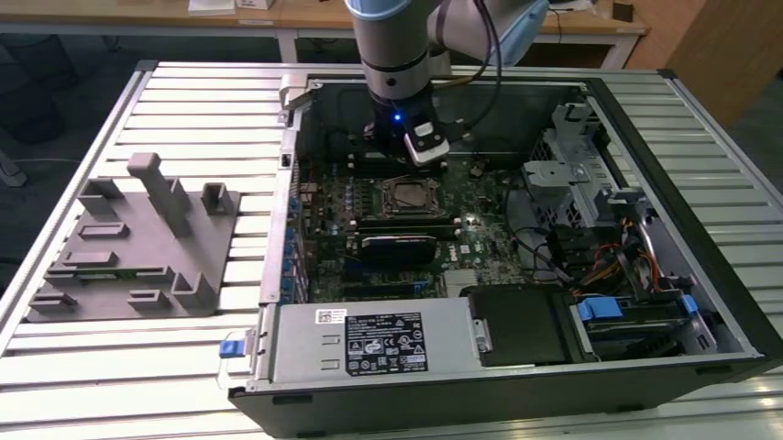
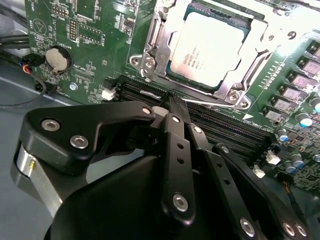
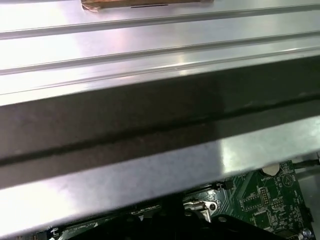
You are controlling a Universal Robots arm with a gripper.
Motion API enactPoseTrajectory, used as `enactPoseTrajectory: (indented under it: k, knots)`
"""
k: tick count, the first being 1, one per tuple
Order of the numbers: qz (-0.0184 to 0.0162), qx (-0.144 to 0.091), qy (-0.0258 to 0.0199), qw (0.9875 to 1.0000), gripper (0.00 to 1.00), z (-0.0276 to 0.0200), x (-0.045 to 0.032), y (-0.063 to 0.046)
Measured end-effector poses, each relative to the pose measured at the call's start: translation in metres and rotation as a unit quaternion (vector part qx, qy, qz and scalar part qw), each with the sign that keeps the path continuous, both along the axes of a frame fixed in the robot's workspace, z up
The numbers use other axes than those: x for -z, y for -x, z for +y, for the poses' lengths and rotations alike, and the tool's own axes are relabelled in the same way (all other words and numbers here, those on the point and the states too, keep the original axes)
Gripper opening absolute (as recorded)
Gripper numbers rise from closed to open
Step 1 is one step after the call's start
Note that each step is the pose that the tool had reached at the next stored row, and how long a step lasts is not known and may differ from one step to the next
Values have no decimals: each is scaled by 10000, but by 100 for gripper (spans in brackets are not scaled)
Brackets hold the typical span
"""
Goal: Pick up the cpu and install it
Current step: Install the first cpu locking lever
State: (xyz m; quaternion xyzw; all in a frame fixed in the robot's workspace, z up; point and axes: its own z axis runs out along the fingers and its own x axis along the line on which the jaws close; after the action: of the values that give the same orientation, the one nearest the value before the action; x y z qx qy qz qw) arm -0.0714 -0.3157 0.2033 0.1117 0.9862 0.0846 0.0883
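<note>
Cpu (image 2: 212, 47) sits in its socket just beyond the closed, empty end effector (image 2: 172, 102).

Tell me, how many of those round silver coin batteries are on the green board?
1: a coin battery sits on the green board, off to the side of the cpu socket. Others may be hidden behind the pincer.

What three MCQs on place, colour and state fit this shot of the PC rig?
1. The pale silver square cpu lies: A in the metal socket frame; B outside the case; C between the fingers.
2. The flat printed motherboard is: A blue; B green; C red.
3. The black gripper is: A wide open; B shut on the cpu; C shut, empty.

A: the frame surrounds it.
B: the board is green in the second wrist view.
C: the tips meet, with the cpu apart.
</note>
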Motion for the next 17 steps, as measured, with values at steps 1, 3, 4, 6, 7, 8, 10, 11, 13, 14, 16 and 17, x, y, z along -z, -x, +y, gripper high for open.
enactPoseTrajectory:
  k: [1, 3, 4, 6, 7, 8, 10, 11, 13, 14, 16, 17]
  knots:
    - [-1, 4, 0, 10000, 11, 4, 1, 7]
    - [-6, 13, 0, 10000, 11, 10, 4, 24]
    - [-10, 19, 0, 10000, 11, 10, 7, 31]
    - [-30, 34, 0, 10000, 11, 11, 16, 39]
    - [-47, 41, 1, 10000, 11, 11, 20, 41]
    - [-67, 47, 3, 10000, 11, 11, 23, 42]
    - [-112, 56, 8, 9999, 11, 11, 32, 46]
    - [-135, 60, 12, 9999, 11, 11, 36, 47]
    - [-177, 67, 19, 9998, 11, 11, 44, 49]
    - [-201, 70, 26, 9998, 11, 11, 50, 50]
    - [-239, 75, 37, 9997, 11, 11, 57, 53]
    - [-254, 76, 39, 9996, 11, 11, 60, 55]
